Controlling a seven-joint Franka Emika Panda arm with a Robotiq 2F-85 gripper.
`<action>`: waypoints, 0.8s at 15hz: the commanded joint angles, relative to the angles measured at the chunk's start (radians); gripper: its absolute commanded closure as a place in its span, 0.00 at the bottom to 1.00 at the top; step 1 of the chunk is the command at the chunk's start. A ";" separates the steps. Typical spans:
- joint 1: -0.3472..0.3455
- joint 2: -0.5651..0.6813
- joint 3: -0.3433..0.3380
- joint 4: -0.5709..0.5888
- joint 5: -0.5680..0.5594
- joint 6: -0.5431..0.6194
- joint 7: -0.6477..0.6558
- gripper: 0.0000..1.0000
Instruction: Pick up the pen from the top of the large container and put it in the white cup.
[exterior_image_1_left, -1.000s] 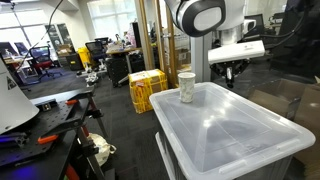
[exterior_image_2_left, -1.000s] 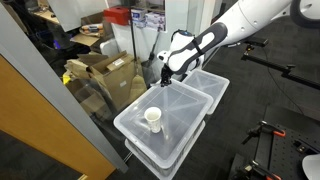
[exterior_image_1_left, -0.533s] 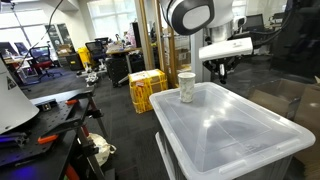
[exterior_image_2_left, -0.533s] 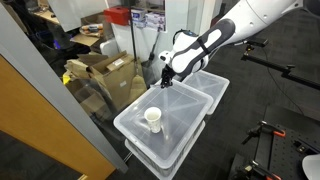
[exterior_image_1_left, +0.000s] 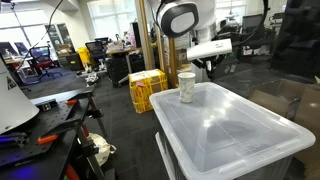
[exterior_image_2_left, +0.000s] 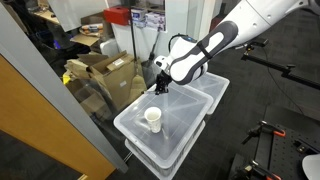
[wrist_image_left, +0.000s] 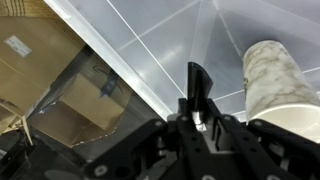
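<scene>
I have the gripper (wrist_image_left: 200, 120) clamped on the pen (wrist_image_left: 197, 82), hanging over the large container (exterior_image_2_left: 187, 113) near the white cup (wrist_image_left: 275, 75), which stands upright on its lid. The wrist view shows the pen. In an exterior view, yellow crates (exterior_image_1_left: 148, 88) sit beyond.

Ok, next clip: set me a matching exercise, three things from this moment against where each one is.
Things:
1. white cup
2. pen
3. yellow crates

Places:
a. on the floor, apart from the large container
b. held in the tool
c. standing upright on the large container's lid

Pairs: 1-c, 2-b, 3-a
</scene>
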 joint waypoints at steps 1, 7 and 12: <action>-0.022 -0.036 0.039 -0.064 -0.012 0.048 -0.013 0.95; -0.032 -0.033 0.085 -0.076 -0.023 0.050 -0.019 0.95; -0.064 -0.042 0.137 -0.107 -0.023 0.051 -0.038 0.95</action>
